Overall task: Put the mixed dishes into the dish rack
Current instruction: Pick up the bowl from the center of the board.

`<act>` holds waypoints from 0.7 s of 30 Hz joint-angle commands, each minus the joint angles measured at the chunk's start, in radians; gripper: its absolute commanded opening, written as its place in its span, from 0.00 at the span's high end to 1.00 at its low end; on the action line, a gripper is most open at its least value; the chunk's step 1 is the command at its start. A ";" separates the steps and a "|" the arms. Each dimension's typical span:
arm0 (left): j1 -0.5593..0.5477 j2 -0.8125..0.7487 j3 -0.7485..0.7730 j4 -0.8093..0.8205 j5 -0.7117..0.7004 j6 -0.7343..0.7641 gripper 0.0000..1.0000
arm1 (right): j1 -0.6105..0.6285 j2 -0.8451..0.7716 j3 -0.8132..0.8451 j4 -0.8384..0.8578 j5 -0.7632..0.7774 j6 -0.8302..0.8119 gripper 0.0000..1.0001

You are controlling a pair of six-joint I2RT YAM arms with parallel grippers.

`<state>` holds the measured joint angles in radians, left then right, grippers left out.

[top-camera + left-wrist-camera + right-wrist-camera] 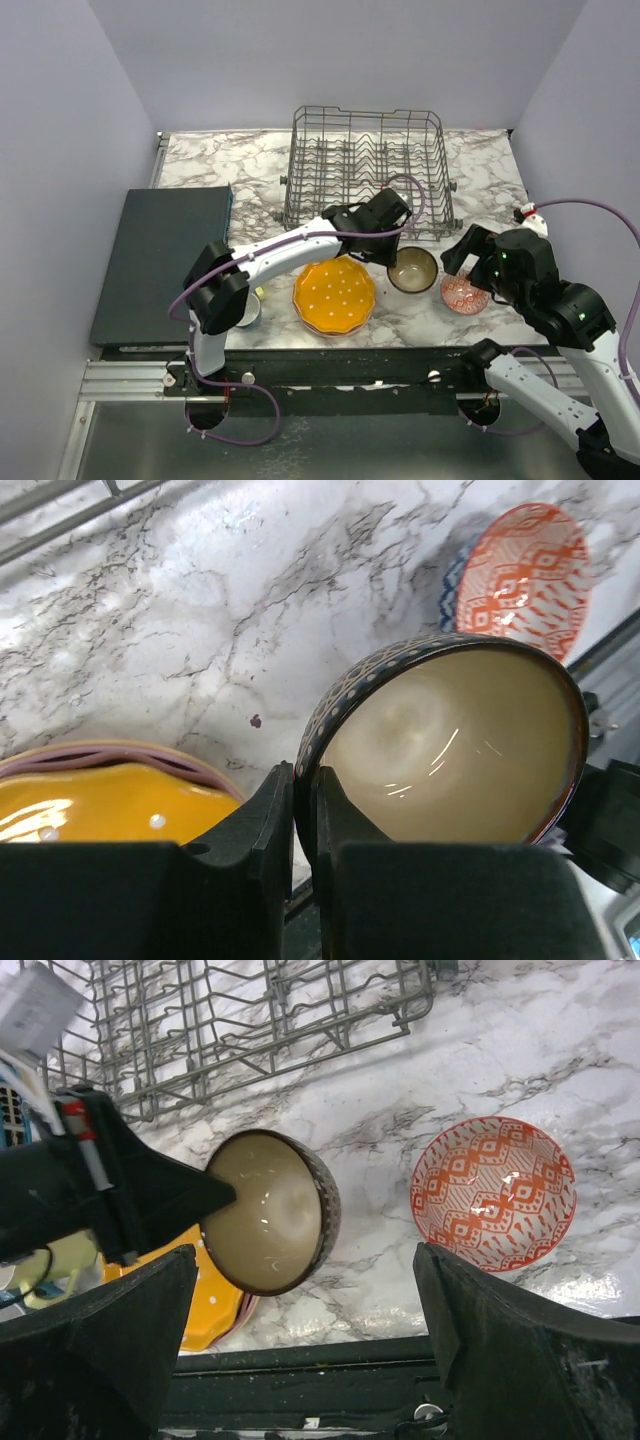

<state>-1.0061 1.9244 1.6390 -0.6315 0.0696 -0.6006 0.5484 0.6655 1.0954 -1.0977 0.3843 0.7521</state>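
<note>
Brown cream-lined ceramic bowl (450,750) grasped: my left gripper (305,780) pinches its rim; next I'd lift it toward the grey wire dish rack (365,165) at eleven o'clock (right gripper (462,262) spread, empty)

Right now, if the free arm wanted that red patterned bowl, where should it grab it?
Probably its rim, from straight above, one finger inside and one outside. The red patterned bowl sits upright, mouth up, on the marble, so its thin lip is free all round. Favour the side away from the brown bowl, which the left gripper pinches by its rim nearby. The right gripper is open.
</note>
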 commanded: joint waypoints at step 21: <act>0.292 -0.523 -0.412 0.293 0.348 -0.154 1.00 | 0.002 0.060 -0.084 0.397 -0.515 -0.027 0.00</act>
<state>-0.7422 1.4868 1.2644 -0.4744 0.3046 -0.6884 0.5484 0.7025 1.0363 -0.8276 -0.0013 0.7250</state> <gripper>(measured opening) 0.132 0.996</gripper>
